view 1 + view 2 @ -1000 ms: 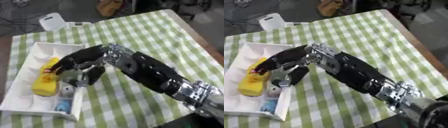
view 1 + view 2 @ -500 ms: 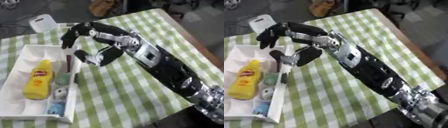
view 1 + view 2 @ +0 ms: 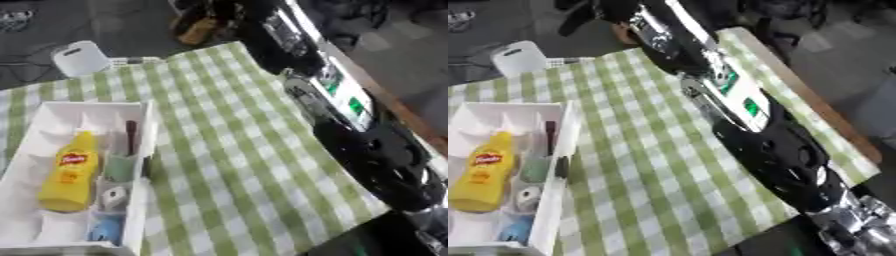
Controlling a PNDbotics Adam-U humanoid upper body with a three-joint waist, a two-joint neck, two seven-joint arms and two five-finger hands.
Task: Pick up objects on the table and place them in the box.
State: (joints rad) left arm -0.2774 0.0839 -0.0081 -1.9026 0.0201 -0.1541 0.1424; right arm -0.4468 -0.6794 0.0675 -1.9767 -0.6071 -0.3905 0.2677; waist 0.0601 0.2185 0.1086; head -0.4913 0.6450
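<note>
The white box [image 3: 144, 150] stands at the table's left. In it lie a yellow sauce bottle [image 3: 68, 172], a green piece [image 3: 119, 167], a dark stick [image 3: 129, 138], a small white roll [image 3: 114, 196] and a blue item [image 3: 105, 229]. My right arm [image 3: 745, 110] reaches from the lower right across the green checked table [image 3: 236, 150] to the far edge. My right hand [image 3: 597, 11] shows only as a dark, blurred shape at the top edge, high above the table and away from the box. No left hand is in view.
A white device [image 3: 79, 57] with a cable sits off the table's far left corner. A brown object [image 3: 199, 31] lies on the floor behind the table. The table's right edge [image 3: 824, 110] runs beside my arm.
My right hand has risen from beside the box rim and swung back to the top edge, holding nothing visible. The box contents stay put. The view has shifted too.
</note>
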